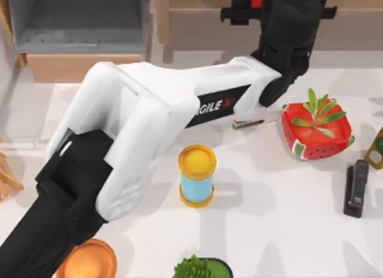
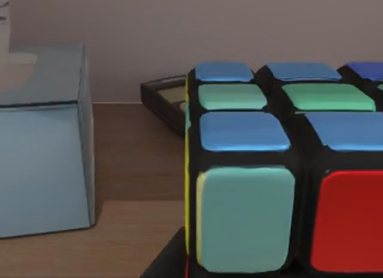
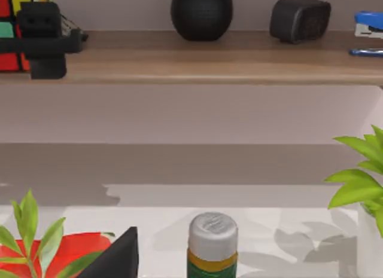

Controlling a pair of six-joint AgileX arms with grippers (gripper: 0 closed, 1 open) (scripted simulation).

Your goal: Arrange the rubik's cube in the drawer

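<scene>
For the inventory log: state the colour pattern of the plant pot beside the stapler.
Red watermelon pattern, green-and-white rim: plant pot, best in top view.

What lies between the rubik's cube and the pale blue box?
Left wrist view: bare wooden shelf between rubik's cube and blue box; a dark tray lies behind.

White table (image 1: 269, 212) with soft shadows, long brown wooden shelf (image 3: 239, 63) at the back, plain pale grey wall (image 3: 239, 113) behind and under it, bright even light
</scene>
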